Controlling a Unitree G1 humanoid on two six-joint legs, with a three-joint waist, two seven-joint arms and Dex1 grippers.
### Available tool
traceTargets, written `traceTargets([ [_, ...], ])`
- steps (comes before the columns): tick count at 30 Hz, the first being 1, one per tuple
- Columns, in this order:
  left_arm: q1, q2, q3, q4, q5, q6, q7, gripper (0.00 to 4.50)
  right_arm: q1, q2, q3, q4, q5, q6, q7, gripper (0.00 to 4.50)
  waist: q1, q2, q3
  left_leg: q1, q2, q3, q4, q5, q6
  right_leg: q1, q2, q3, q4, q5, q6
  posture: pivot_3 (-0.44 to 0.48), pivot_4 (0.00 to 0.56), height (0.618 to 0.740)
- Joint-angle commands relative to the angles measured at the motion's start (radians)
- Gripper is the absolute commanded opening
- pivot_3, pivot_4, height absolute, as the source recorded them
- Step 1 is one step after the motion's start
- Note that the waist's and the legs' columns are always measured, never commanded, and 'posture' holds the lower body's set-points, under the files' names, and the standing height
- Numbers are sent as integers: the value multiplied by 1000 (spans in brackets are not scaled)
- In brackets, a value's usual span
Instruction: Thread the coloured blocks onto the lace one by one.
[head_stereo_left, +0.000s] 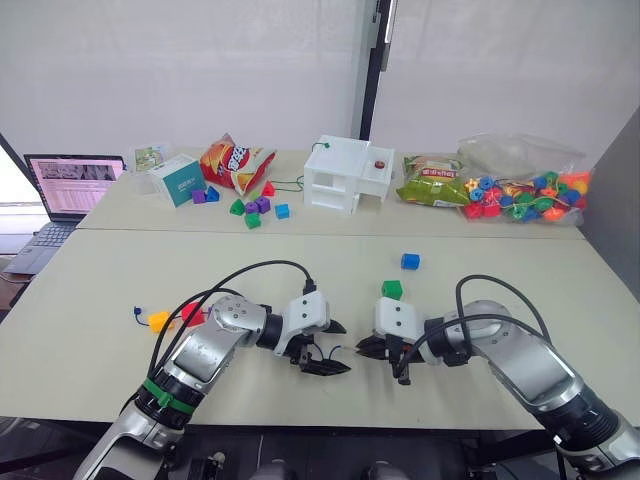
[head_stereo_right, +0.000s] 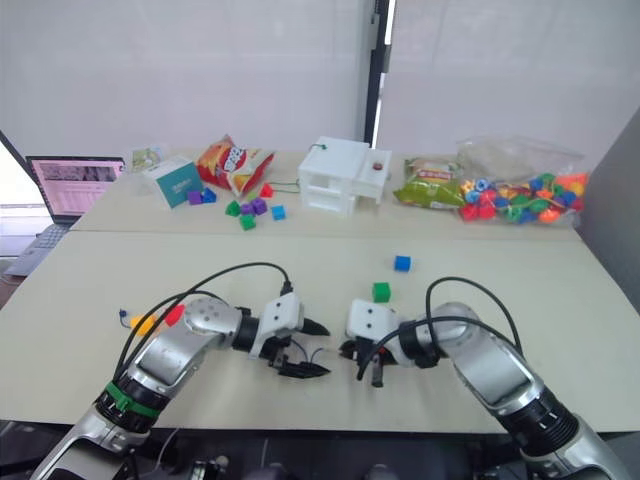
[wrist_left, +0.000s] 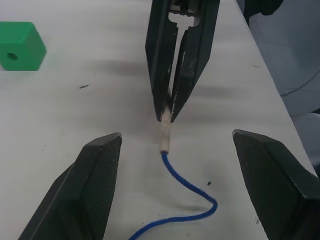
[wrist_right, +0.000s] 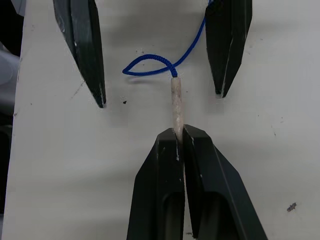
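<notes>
Right end effector (wrist_right: 179, 134) is clamped on the pale stiff tip of the blue lace (wrist_right: 150, 65), likely to steady it for threading. In the left wrist view, the left end effector (wrist_left: 175, 150) stands apart around that tip, the green block (wrist_left: 20, 46) lying nearby. From the head camera, the blue block (head_stereo_left: 410, 261) rests farther along the pale table (head_stereo_left: 100, 290); yellow-orange (head_stereo_left: 158, 320) and red (head_stereo_left: 191, 314) blocks lie by the left arm.

Right claw (wrist_left: 168, 116) pinches the lace (wrist_left: 164, 136) tip (left claw (wrist_left: 177, 150) spread wide), green block (wrist_left: 21, 46) apart
</notes>
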Motion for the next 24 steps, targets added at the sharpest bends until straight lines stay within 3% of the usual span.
traceTargets([
  [1,-24,-15,-18,-7,5,8,3,3726,-14,0,-7,-29,-1,8,4,0,0,0,0,0,0,0,0,0,0,0,0,0,0,0,0,0,150,740],
  [5,-32,-17,-17,2,3,8,0,3726,-13,-1,-8,-32,0,10,5,0,0,0,0,0,0,0,0,0,0,0,0,0,0,0,0,0,150,740],
  [9,-37,-9,-16,0,4,13,-7,2638,-10,-5,-10,-33,0,11,6,0,1,0,0,0,0,0,0,0,0,0,-1,0,0,0,0,0,150,740],
  [17,-33,-3,-14,7,9,13,2,10,-8,-6,-11,-31,0,8,8,0,2,0,0,0,0,0,0,0,0,0,-1,0,0,0,0,0,150,740],
  [24,-39,-13,-2,8,0,22,10,10,0,-11,-7,-34,-3,5,15,0,2,0,0,0,0,0,0,0,0,0,-1,0,0,0,0,0,150,740],
])
